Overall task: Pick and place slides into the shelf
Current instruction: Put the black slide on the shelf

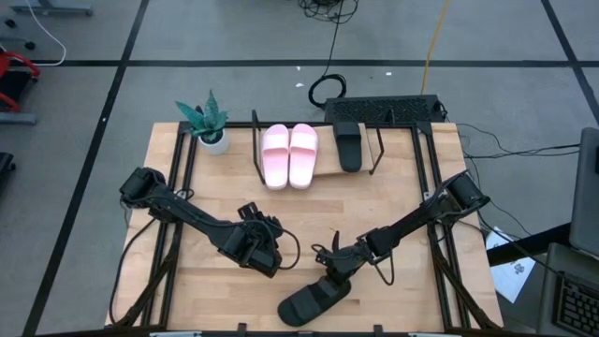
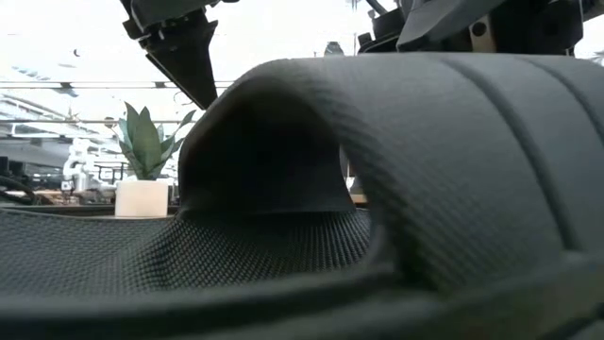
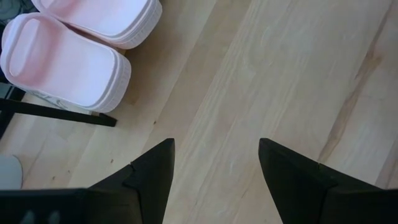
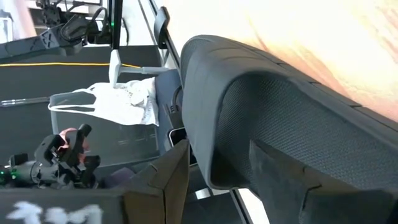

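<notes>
At the last black slide (image 1: 314, 300) near the front edge of the table (image 1: 393, 197), the right gripper (image 1: 339, 267) has its fingers still part open around the slide's strap end, one finger inside the strap opening as the right wrist view shows. The likeliest trouble, I judge, is the slide swinging or slipping out on the lift: it is soft, ribbed foam with a woven-looking footbed, long and heavy at the free end, so a hold at one end could let it droop and catch the shelf's wire frame. Just beside it the left gripper (image 1: 257, 245) hangs over bare wood with fingers apart and nothing between them; it could be bumped if the slide sweeps that way. Farther back, the shelf (image 1: 323, 173) holds the smooth pink pair (image 1: 289, 154) and one black slide (image 1: 348, 145), leaving a narrow gap at its right end. A potted plant (image 1: 208, 124) stands left of the shelf.
</notes>
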Motion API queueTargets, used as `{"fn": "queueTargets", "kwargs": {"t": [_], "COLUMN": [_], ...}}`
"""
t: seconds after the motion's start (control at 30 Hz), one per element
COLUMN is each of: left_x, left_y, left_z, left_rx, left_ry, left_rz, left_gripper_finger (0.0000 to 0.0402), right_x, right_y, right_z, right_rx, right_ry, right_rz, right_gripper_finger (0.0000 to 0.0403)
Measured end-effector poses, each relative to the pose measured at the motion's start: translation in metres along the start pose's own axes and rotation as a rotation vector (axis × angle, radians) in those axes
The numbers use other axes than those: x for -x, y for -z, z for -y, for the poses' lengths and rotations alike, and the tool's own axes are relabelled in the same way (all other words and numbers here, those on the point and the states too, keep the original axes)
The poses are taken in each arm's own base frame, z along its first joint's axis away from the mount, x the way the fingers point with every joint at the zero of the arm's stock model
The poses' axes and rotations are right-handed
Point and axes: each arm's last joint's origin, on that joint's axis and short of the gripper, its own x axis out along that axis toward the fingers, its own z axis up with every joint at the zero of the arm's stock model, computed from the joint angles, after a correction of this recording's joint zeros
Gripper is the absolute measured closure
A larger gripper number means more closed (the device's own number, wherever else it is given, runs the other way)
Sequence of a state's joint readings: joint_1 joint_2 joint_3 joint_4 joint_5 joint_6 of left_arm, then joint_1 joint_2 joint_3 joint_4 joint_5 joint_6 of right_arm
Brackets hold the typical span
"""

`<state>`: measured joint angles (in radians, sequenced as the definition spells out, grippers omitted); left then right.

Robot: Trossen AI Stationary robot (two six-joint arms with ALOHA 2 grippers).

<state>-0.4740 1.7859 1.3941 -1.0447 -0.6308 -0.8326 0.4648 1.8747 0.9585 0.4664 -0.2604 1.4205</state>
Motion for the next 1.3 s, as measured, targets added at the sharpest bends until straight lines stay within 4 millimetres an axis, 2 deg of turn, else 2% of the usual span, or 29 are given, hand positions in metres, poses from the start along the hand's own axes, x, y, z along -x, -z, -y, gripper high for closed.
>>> {"fn": "queueTargets", "kwargs": {"t": [0.27,0.57,0.7,0.93,1.17,1.3], "left_x": [0.0,0.0,0.0,0.0,0.0,0.0], "left_y": [0.0,0.0,0.0,-0.001,-0.001,-0.001], "left_z": [0.0,0.0,0.0,0.0,0.0,0.0], "left_rx": [0.006,0.008,0.003,0.002,0.003,0.003], "left_ry": [0.001,-0.003,-0.004,-0.013,-0.014,-0.015], "left_rz": [0.001,0.007,0.007,0.017,0.019,0.021], "left_gripper_finger": [0.0165,0.0165,0.0165,0.0165,0.0165,0.0165], "right_x": [0.0,-0.004,-0.007,-0.032,-0.033,-0.033], "right_y": [-0.001,-0.007,-0.006,-0.001,-0.003,-0.003], "right_z": [-0.001,-0.03,-0.028,-0.019,-0.022,-0.022], "right_rx": [-0.039,0.026,0.01,-0.041,-0.012,0.004], "right_ry": [0.009,0.143,0.149,0.073,0.048,0.052], "right_rz": [0.005,-0.021,-0.005,-0.061,-0.027,-0.027], "right_gripper_finger": [0.0244,0.0244,0.0244,0.0244,0.0247,0.0276]}}
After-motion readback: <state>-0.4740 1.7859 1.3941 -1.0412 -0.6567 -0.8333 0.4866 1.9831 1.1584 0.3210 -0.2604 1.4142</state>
